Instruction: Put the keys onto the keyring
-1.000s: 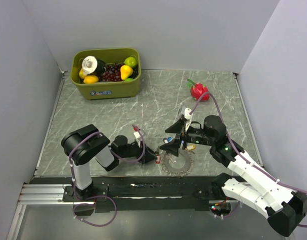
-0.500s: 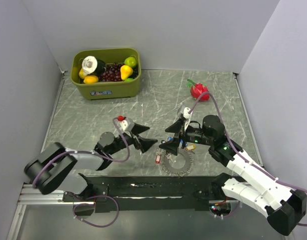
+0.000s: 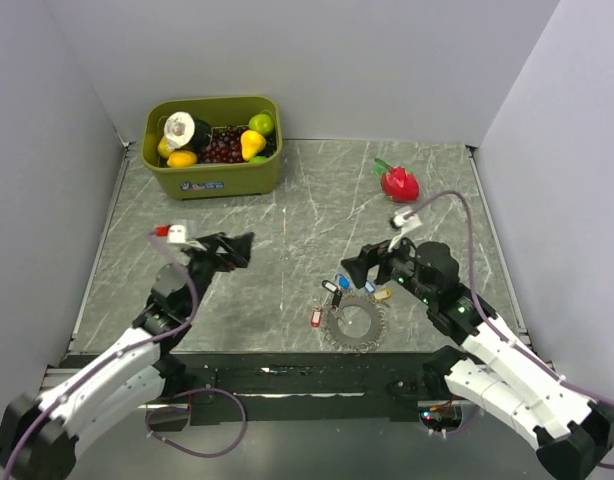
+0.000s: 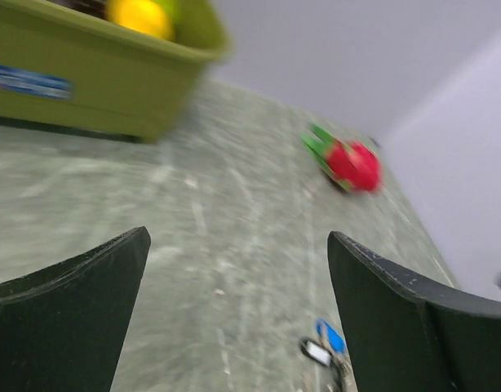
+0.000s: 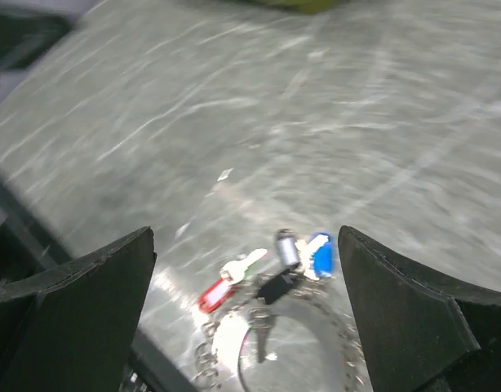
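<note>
Near the keyring (image 3: 339, 337), the keys (image 3: 336, 289) lie unheld.

A robotics lab bench: grey walls (image 3: 317, 60) enclose a marble-patterned table (image 3: 287, 200) edged by a mounting rail (image 3: 82, 385).

The desk (image 3: 287, 210) is grey-green marble with pale veins. The keys (image 3: 335, 296) have red, blue and black heads; the bin (image 3: 212, 176) is olive.

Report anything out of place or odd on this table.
One thing stands out: a red toy fruit lies alone at the far right of the table, outside the green bin holding the other fruit. The keys lie clustered at the keyring; nothing looks spilled or damaged.
</note>
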`<state>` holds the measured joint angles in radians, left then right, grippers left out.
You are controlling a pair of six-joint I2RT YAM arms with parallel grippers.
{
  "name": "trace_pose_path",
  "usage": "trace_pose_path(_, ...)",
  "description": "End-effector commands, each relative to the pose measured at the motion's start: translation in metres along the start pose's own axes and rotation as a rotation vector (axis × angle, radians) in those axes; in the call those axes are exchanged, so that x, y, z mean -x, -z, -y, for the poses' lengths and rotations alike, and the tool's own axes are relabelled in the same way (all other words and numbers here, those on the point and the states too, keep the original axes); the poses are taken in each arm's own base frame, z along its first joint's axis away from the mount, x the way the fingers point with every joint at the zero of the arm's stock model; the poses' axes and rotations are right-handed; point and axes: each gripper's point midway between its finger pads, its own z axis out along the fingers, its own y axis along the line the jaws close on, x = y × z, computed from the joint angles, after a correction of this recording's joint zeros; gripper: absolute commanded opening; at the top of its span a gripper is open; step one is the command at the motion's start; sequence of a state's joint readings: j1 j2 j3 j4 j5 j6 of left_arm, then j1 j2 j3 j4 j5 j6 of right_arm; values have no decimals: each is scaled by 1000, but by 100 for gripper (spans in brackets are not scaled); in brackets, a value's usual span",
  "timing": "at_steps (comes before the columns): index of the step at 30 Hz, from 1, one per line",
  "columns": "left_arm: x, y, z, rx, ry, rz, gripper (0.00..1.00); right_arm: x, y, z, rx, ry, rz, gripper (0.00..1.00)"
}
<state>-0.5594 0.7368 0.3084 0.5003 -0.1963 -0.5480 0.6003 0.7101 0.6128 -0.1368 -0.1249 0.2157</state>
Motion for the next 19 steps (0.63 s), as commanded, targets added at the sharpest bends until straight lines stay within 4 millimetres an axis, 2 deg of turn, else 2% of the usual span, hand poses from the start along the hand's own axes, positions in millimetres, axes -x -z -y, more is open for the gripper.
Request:
trace_pose_path(1,23,34,-70,415,-26,52,96,13,19,51,-299,-82,110,100)
trace_pose_path(3,31,45,-74,442,-12,84,96,14,24,55,-325,-86,127,100)
trace_pose_path(6,33,53,-80,465,-1,108,96,13,26,56,-329,-83,128,100)
trace_pose_path(10,30,54,-81,465,25,110,96,16,27,53,-315,-80,128,100)
trace_pose_path(11,23,55,-85,482,13,84,96,20,28,51,-307,-79,137,100)
trace_pose_path(16,23,50,-88,512,-1,76,96,35,33,43,-264,-45,200,100)
trace_pose_path(17,20,50,-90,516,-18,67,96,33,34,47,-277,-44,209,100)
trace_pose_path(18,29,47,-87,503,-16,103,96,33,34,52,-304,-57,230,100)
trace_pose_path(19,29,46,-89,512,-23,108,96,46,38,65,-374,-57,313,100)
